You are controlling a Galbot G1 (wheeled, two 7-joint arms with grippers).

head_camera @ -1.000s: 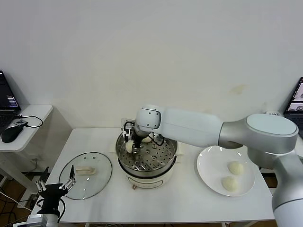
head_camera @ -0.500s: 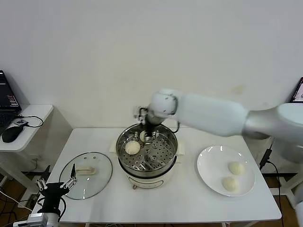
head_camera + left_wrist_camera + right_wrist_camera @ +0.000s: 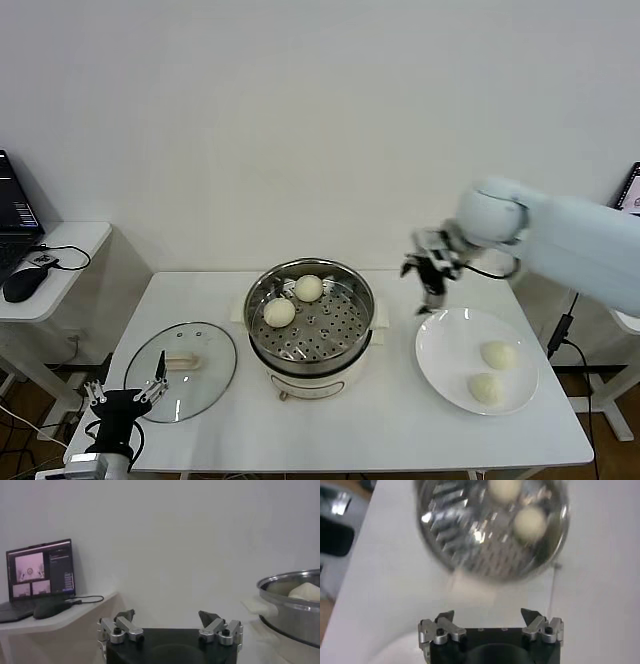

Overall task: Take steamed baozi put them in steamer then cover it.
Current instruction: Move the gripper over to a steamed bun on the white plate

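From my remote seat: at frame centre, the round shiny steel steamer (image 3: 310, 318) on its cream-white pot base holds two smooth cream-white baozi (image 3: 308, 288), while two more wait on the flat white plate (image 3: 440, 355) at lower right. My right gripper (image 3: 427, 272) hangs empty, jaws wide apart, above the plate's upper-left rim, nothing between it and the buns. The clear glass cover (image 3: 182, 368) lies flat at lower left, my left gripper (image 3: 125, 398) parked open beside its edge. A laptop (image 3: 16, 208) sits far left.
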